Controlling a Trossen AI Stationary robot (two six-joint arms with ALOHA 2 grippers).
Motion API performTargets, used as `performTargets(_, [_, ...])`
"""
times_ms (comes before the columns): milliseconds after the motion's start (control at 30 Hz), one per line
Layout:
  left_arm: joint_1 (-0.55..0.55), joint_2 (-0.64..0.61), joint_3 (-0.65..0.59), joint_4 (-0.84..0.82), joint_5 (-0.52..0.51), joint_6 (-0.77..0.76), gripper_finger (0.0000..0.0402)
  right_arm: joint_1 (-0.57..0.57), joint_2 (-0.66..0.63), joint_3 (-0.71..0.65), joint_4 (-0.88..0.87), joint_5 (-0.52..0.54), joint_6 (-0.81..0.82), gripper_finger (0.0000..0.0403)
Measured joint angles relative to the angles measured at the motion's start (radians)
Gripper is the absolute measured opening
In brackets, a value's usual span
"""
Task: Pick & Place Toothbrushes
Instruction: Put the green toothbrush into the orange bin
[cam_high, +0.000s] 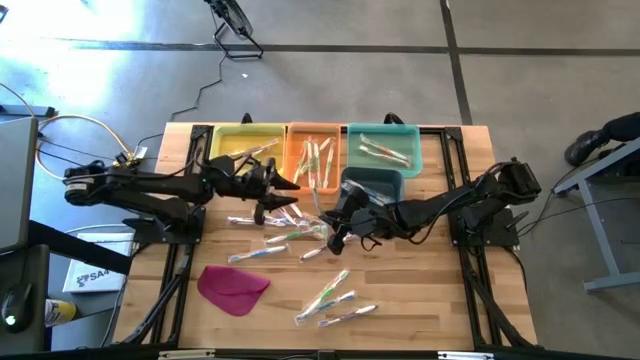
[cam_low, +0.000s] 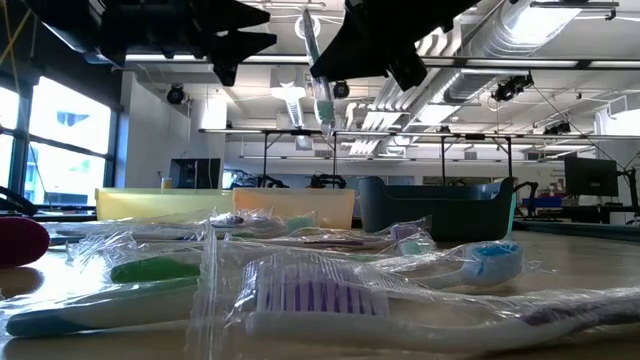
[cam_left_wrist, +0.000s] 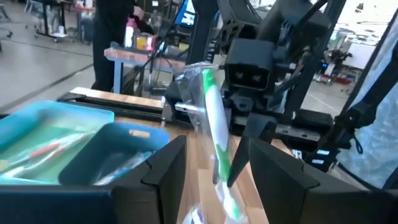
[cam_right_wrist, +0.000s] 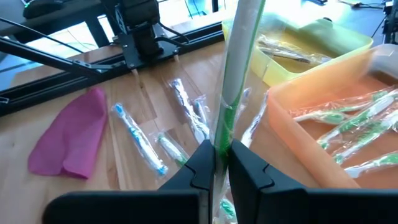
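right claw (cam_high: 335, 238) over desk (cam_high: 430, 300) middle in high view, near loose toothbrushes (cam_high: 335, 300); left claw (cam_high: 285, 195) close by, beside orange bin (cam_high: 315, 160).
low view: green toothbrush (cam_low: 322, 95) hangs upright under dark claw, above wrapped brushes on desk.
left wrist view: left claw fingers (cam_left_wrist: 165, 171) spread apart, green toothbrush (cam_left_wrist: 214, 134) standing between them, gripped by neither.
right wrist view: right claw (cam_right_wrist: 222, 158) clamped together on green toothbrush (cam_right_wrist: 233, 93), above loose toothbrushes.
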Motion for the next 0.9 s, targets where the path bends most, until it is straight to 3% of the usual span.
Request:
performTargets(567, [-0.005, 0.158, 0.003, 0.194, 0.006, -0.078, 0.0171, 0.000, 0.000, 0.000, 0.000, 0.000, -0.020, 0.0020])
performTargets(900, [-0.005, 0.242, 0.078, 0.202, 0.069, -0.078, 0.0171, 0.000, 0.000, 0.000, -0.001, 0.000, -0.020, 0.0020])
